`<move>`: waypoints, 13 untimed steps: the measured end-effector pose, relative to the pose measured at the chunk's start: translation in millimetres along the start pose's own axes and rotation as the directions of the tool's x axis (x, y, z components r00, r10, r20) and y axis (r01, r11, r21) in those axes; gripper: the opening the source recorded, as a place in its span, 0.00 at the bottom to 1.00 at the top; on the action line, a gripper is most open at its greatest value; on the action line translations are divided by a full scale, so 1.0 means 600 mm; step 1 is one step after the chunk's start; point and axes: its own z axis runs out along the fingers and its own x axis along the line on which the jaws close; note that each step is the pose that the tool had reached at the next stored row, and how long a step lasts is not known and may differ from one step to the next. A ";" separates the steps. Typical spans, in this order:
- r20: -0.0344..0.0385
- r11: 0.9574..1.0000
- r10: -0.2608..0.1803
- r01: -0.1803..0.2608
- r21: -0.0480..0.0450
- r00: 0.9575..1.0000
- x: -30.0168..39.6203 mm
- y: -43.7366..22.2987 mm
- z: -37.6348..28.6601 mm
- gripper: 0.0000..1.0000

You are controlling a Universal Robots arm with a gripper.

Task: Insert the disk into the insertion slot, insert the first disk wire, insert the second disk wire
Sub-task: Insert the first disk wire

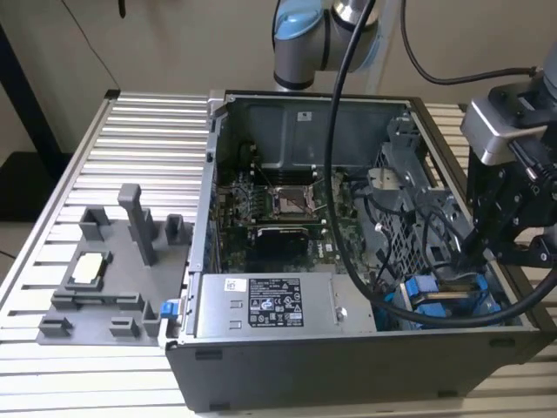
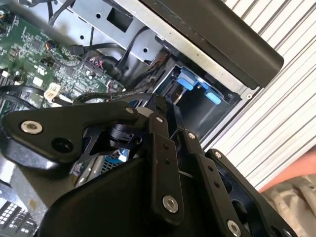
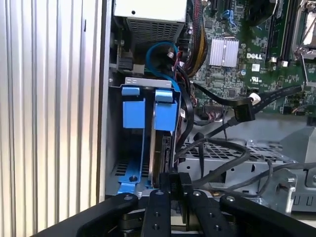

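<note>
The claw (image 1: 489, 254) hangs over the four-o'clock corner of the open computer case in the exterior view. In the first wrist view its tip sits right at the near end of the disk, with something dark at that spot. The claw is most likely clenched on something.

The slatted metal desk (image 1: 148, 131) carries everything. The computer case (image 1: 348, 366) lies on its side with the cover off. At nine o'clock of the case stands a grey moulded fixture (image 1: 122, 280). Along the case's six-o'clock wall sits the grey labelled power-supply box (image 1: 265, 306), and the green motherboard (image 1: 287, 205) lies in the middle.

The disk (image 3: 165, 106) stands on edge in the drive bay at four o'clock, its blue carrier (image 1: 419, 292) showing. Just beside it stands a second blue carrier (image 3: 133, 106). Black cables (image 3: 217, 158) loop over the metal cage next to the bay.
</note>
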 end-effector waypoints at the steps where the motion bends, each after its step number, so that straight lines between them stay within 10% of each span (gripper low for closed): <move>1: -0.002 1.000 0.001 -0.001 -0.007 1.000 0.000 -0.001 0.000 0.19; 5: -0.006 0.999 0.005 -0.006 -0.032 1.000 0.000 -0.005 0.003 0.19; 13: -0.008 0.998 0.041 -0.041 -0.036 0.999 0.002 -0.005 0.014 0.19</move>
